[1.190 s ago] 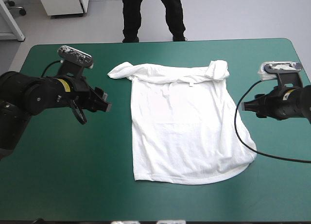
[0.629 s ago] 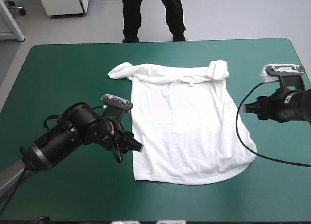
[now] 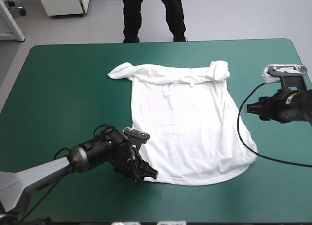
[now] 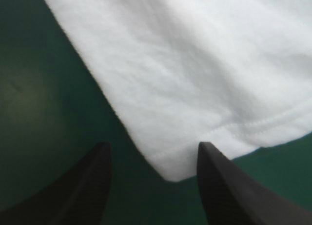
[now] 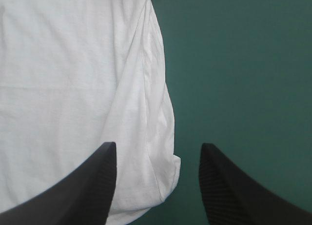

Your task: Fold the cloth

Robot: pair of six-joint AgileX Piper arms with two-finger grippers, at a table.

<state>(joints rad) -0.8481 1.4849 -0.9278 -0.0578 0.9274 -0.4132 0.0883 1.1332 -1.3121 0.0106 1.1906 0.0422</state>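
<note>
The white T-shirt lies spread flat in the middle of the table, collar toward the far edge, both sleeves bunched at the shoulders. My left gripper is low at the shirt's near-left hem corner. In the left wrist view that gripper stands open, with the T-shirt's hem corner lying between its black fingers. My right gripper hovers just off the shirt's right side. In the right wrist view it is open over the T-shirt's wrinkled right edge, holding nothing.
Bare teal-green cover stretches to the left of the shirt, with a narrower strip on the right. The table's near edge runs a short way from the left gripper.
My left arm has swung from the table's left side toward the near edge and dropped to the shirt's near-left hem corner. The right gripper has barely shifted. The shirt has not moved.
</note>
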